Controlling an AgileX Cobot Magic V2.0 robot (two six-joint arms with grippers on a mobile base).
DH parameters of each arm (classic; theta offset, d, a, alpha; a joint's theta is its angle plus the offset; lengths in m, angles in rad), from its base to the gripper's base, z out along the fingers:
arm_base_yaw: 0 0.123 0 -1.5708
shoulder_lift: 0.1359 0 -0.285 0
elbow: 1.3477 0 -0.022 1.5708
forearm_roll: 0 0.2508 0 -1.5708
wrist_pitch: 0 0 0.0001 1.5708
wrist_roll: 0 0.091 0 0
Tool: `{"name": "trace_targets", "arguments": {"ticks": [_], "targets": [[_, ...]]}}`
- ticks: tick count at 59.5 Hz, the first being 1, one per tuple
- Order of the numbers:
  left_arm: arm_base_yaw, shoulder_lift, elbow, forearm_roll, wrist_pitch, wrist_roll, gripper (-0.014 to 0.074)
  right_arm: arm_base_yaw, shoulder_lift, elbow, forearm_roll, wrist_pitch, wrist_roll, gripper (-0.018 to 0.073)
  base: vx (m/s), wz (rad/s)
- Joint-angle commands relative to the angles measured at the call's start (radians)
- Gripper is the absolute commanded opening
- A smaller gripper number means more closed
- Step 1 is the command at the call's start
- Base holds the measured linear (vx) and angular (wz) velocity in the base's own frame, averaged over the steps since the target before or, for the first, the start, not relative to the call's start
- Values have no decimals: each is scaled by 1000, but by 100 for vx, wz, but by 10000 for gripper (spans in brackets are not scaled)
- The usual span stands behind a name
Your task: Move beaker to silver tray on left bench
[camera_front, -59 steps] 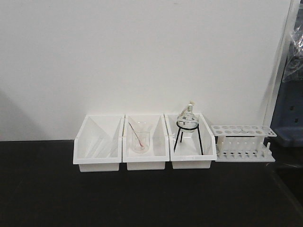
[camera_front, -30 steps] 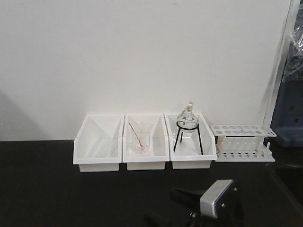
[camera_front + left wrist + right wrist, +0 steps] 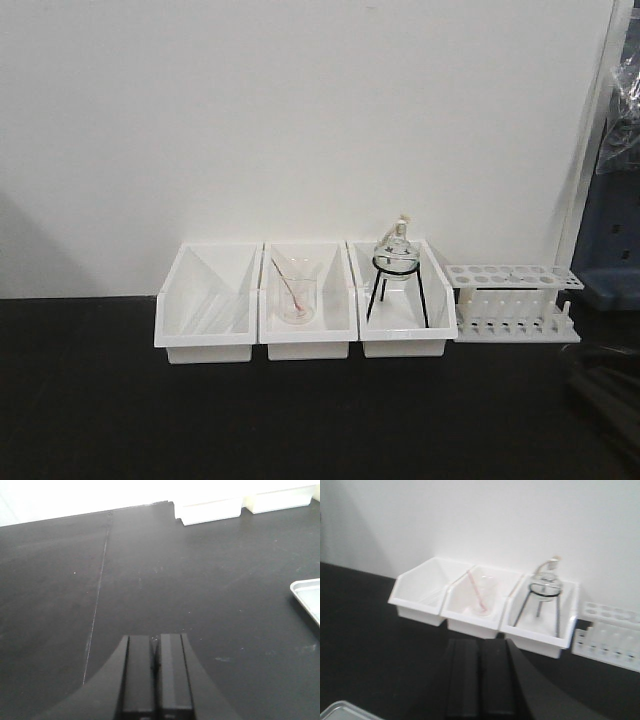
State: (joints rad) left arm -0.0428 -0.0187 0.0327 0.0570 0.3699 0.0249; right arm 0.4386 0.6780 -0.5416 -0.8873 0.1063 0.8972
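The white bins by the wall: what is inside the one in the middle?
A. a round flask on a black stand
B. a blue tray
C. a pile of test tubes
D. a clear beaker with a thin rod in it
D: in the front view the middle white bin holds a clear beaker with a thin rod leaning in it, while the flask on its black tripod stands in the bin to its right.
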Motion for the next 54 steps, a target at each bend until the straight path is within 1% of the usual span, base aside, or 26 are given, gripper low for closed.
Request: {"name": "trace_targets", "arguments": {"ticks": [1, 5, 10, 34, 36, 40, 42, 45, 48, 49, 52, 53, 54], "targets": [[-8, -7, 20, -3, -75, -2, 1, -1, -70, -26, -17, 92, 8, -11, 0, 0], [-8, -7, 20, -3, -75, -2, 1, -1, -105, -26, -17, 143, 8, -11, 0, 0], [-8, -7, 20, -3, -75, -2, 1, -1, -132, -26, -18, 172, 8, -11, 0, 0], [-8, -7, 20, -3, -75, -2, 1, -1, -150, -26, -17, 171, 6, -11, 0, 0], [-8, -7, 20, -3, -75, -2, 1, -1, -150, -26, -7, 170, 6, -11, 0, 0], [-8, -7, 20, -3, -75, -2, 1, -1, -141, -26, 52, 170, -14, -11, 0, 0], [-8, -7, 20, -3, -75, -2, 1, -1, -136, -26, 105, 170, -58, -11, 0, 0], [-8, -7, 20, -3, -75, -2, 1, -1, -131, -26, 213, 170, -169, -11, 0, 0], [-8, -7, 20, -3, -75, -2, 1, -1, -126, -26, 352, 170, -331, -11, 0, 0], [-8, -7, 20, -3, -75, -2, 1, -1, -125, -26, 420, 167, -384, -11, 0, 0], [-8, -7, 20, -3, -75, -2, 1, -1, -124, -26, 582, 165, -601, -11, 0, 0], [-8, -7, 20, -3, -75, -2, 1, -1, -124, -26, 649, 165, -654, -11, 0, 0], [-8, -7, 20, -3, -75, -2, 1, -3, -124, -26, 690, 164, -729, -11, 0, 0]]}}
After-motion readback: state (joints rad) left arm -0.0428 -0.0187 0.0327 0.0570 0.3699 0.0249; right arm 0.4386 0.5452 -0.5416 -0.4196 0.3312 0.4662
